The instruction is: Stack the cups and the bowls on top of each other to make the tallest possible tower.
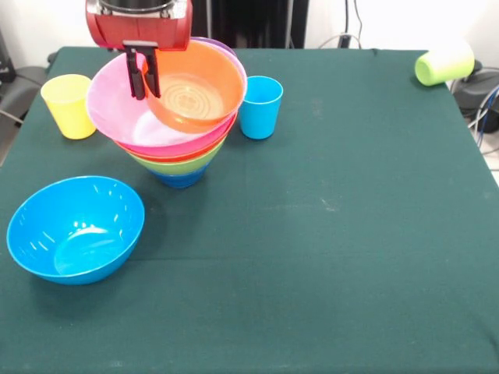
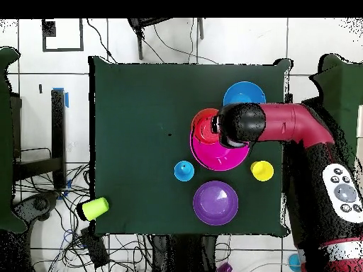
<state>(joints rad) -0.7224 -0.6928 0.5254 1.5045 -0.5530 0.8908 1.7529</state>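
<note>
My gripper (image 1: 146, 82) is shut on the left rim of the small orange bowl (image 1: 195, 93), with one finger inside and one outside. It holds the bowl tilted over the large pink bowl (image 1: 117, 109). The pink bowl tops the tower, which nests downward through orange-red (image 1: 175, 153) and lime green (image 1: 183, 164) bowls to the small dark blue bowl (image 1: 181, 178). The purple bowl (image 2: 215, 202) stands apart nearer the robot. The light blue bowl (image 1: 76, 228) sits alone at the front left. The yellow cup (image 1: 69, 105) and the light blue cup (image 1: 260, 107) stand upright on either side of the tower. The lime green cup (image 1: 444, 62) lies on its side.
The lime green cup rests at the table's far right corner, close to the edge, in the front view. The green table cloth (image 1: 335, 234) stretches right of the tower. In the overhead view my arm (image 2: 283, 124) covers part of the tower. Cables lie beyond the table edges.
</note>
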